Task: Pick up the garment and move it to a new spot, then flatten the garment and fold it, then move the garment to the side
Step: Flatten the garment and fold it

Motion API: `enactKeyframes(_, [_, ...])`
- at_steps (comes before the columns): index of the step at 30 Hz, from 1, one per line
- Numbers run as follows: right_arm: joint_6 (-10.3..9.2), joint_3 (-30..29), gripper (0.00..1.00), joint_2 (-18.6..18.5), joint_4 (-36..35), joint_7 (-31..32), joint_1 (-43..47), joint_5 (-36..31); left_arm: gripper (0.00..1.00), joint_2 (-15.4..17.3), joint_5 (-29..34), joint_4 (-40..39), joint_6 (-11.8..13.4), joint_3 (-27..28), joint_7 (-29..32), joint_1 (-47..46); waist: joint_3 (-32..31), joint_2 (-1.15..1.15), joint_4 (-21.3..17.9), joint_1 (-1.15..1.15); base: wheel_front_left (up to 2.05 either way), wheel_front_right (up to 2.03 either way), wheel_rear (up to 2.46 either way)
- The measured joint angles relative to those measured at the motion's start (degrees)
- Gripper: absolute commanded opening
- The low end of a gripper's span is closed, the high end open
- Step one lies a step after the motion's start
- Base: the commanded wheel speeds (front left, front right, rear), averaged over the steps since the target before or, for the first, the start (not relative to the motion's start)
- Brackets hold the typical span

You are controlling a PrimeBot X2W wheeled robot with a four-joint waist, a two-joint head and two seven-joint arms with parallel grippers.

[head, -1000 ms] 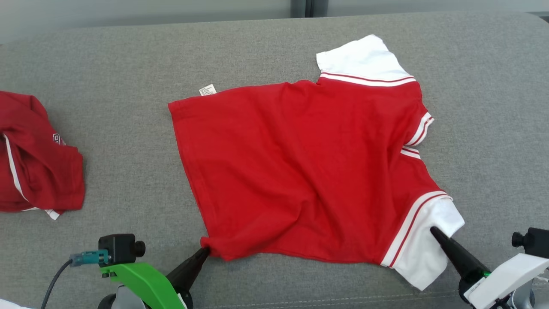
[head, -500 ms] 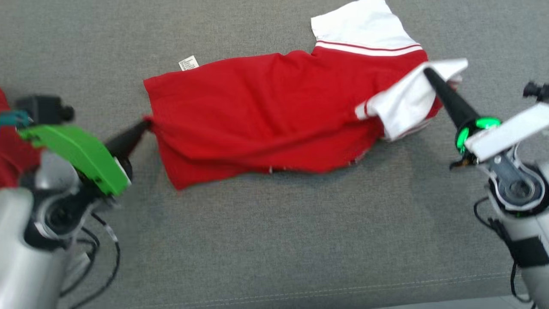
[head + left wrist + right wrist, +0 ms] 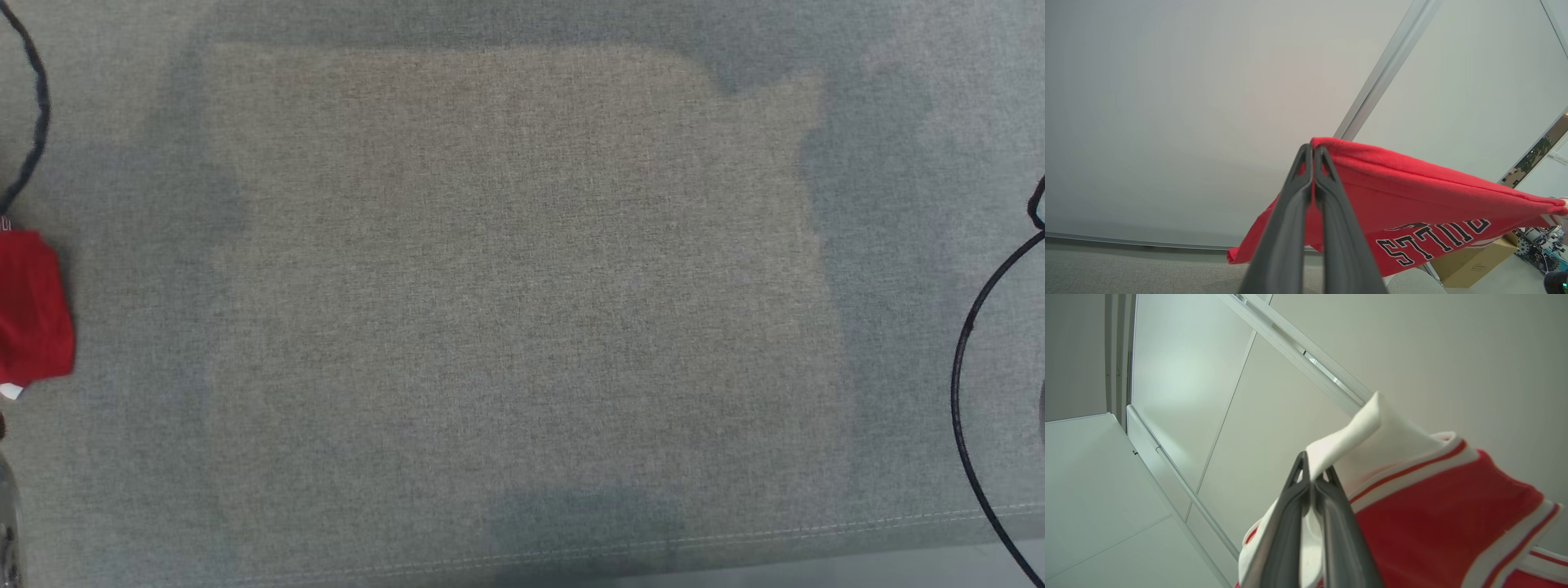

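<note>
While left gripper pinches red corner of garment at frame centre, we see right gripper clamped on its white sleeve, lower centre.

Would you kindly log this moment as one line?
shirt: aloft | left gripper: shut on shirt corner | right gripper: shut on white sleeve

free: grey surface middle | obstacles: red cloth left edge, cable right
</note>
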Motion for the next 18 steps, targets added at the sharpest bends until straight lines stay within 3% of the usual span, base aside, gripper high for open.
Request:
enactKeyframes(5, [3.56, 5.03, 0.0, -2.71, 4.48, 0.93, 4.52, -2.14, 0.0, -1.49, -1.46, 6.92, -3.12, -3.7, -0.14, 4.42, -1.72, 0.0, 0.91, 0.0, 0.0, 0.0, 0.0])
enactKeyframes(9, [3.66, 7.24, 0.0, -1.96, 8.93, 1.56, 17.84, -1.94, 0.0, -2.94, -3.91, 11.02, -3.15, -3.72, 0.24, 14.78, -3.02, 0.0, 1.68, 0.0, 0.0, 0.0, 0.0])
enactKeyframes(18, [5.82, 7.3, 0.0, 0.36, 12.32, -1.51, 36.47, 1.2, 0.0, -4.93, -7.21, 15.84, -7.87, -3.38, -2.67, 31.91, -5.31, 0.0, 1.67, 0.0, 0.0, 0.0, 0.0])
